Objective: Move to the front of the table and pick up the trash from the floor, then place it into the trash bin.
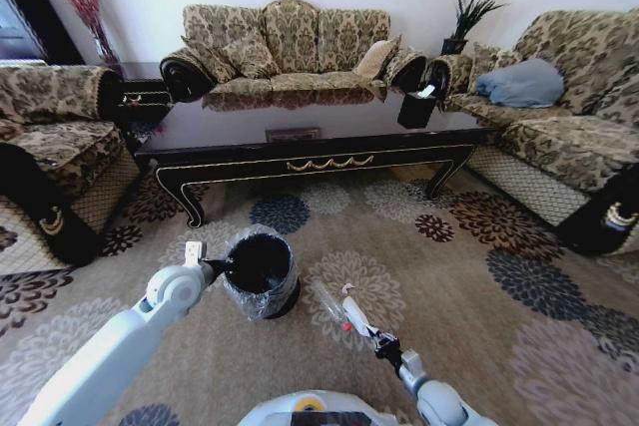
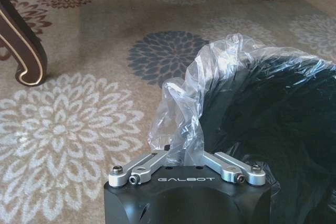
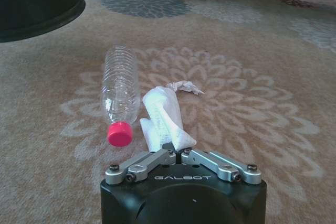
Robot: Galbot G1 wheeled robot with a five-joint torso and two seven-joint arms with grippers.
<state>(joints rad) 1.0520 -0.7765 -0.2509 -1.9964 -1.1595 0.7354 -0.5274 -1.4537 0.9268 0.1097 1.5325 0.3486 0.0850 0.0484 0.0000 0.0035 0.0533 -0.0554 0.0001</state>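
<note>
Your right gripper (image 3: 181,153) is clamped on the crumpled white paper (image 3: 163,116), low over the floor (image 3: 262,77), right of the trash bin (image 1: 262,271). The clear bottle (image 3: 119,90) lies just beside the paper. Your left gripper (image 2: 185,156) pinches the bin's plastic liner (image 2: 181,114) at its rim.

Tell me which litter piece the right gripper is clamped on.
The crumpled white paper, pinched in the right gripper. The clear plastic bottle with red cap lies on its side alongside, untouched, on the beige carpet.

The trash bin (image 1: 261,272) stands on the floor (image 1: 479,286) before the table (image 1: 300,137).
</note>
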